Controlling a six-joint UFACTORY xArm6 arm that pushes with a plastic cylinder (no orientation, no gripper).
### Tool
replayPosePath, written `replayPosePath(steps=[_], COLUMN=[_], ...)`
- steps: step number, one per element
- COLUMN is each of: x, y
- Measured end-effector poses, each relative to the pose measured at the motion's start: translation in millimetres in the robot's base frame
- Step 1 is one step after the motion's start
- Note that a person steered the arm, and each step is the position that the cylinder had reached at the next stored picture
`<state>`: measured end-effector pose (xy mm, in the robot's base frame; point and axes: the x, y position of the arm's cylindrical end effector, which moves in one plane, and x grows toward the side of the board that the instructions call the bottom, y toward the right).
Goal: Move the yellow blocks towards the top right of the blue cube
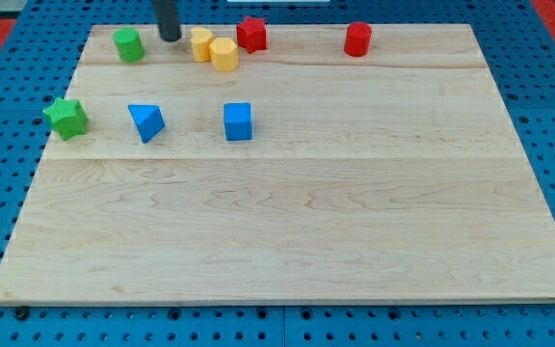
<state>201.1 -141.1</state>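
Two yellow blocks sit side by side near the view's top: one (201, 43) on the left and a hexagonal one (224, 54) touching it on the right. The blue cube (238, 121) lies below them, a little to the right. My tip (169, 38) is at the view's top, just left of the left yellow block, between it and the green cylinder (128, 44), touching neither.
A red star (251, 34) sits just right of the yellow blocks. A red cylinder (357, 39) is further right. A blue triangular block (146, 121) lies left of the cube. A green star (66, 118) is by the wooden board's (287, 222) left edge.
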Motion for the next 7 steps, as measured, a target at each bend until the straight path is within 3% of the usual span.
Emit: replayPosePath(steps=[2, 4, 5, 6, 7], x=[80, 61, 60, 114, 104], y=[133, 74, 10, 1, 51])
